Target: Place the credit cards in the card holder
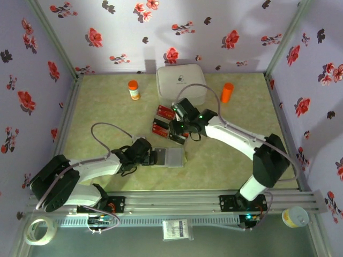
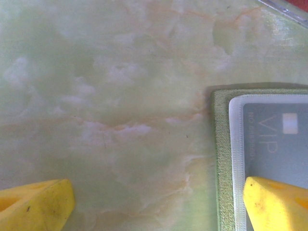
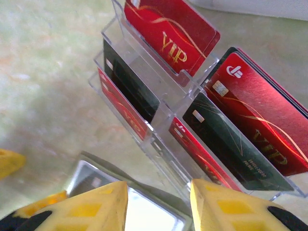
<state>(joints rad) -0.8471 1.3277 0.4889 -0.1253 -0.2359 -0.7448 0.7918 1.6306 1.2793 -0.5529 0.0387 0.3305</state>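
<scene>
**Both arms reached in, jaws apart**

Left arm [image 1: 91,168] lies low, elbow folded near its base, forearm stretched rightward. I read the left gripper [image 2: 159,207] as spread wide, tips at opposite frame edges. Right arm [image 1: 241,140] arches from its base, reaching left and forward, wrist tipped down. Right gripper [image 3: 159,202] is parted more narrowly.

Overhead view; two close, downward wrist views.
</scene>
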